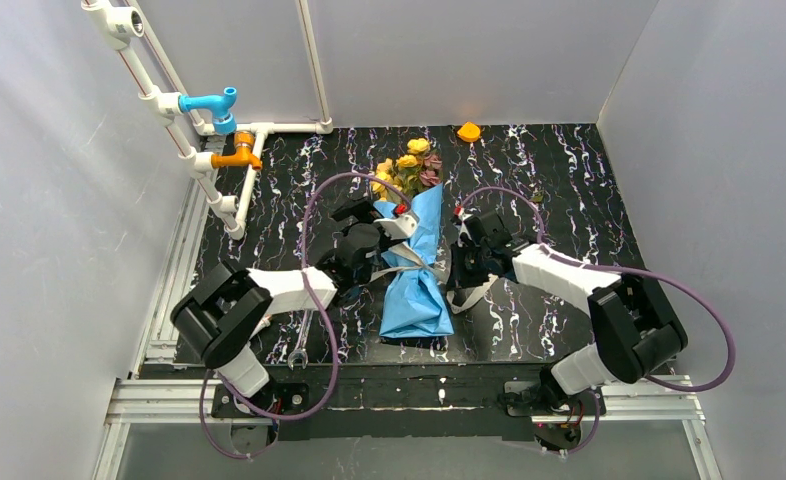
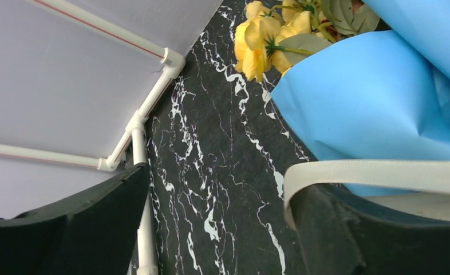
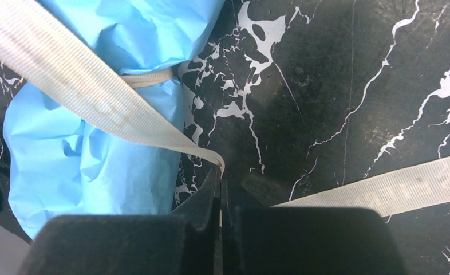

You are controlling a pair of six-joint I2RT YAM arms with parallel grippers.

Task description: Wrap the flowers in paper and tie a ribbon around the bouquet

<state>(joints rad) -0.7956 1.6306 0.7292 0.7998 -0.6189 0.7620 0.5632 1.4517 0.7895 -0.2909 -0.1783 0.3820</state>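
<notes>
The bouquet (image 1: 416, 275) lies mid-table, a cone of light blue paper (image 2: 383, 97) with yellow and pink flowers (image 1: 414, 165) at its far end. The beige ribbon (image 1: 409, 264) is cinched round its middle. My left gripper (image 1: 392, 248) is against the bouquet's left side. It stands open (image 2: 222, 229), with a loop of ribbon (image 2: 383, 173) draped over the right finger (image 2: 371, 235). My right gripper (image 1: 460, 268) sits at the bouquet's right side, shut on the ribbon (image 3: 97, 97) where the band enters the fingertips. Paper (image 3: 97, 166) fills the left of that view.
A loose ribbon tail (image 3: 394, 189) lies on the black marbled table (image 1: 559, 200) to the right. A metal wrench (image 1: 299, 350) lies near the left arm's base. White pipes with a blue tap (image 1: 214, 104) and an orange tap (image 1: 237, 155) line the left. An orange object (image 1: 468, 131) sits at the back.
</notes>
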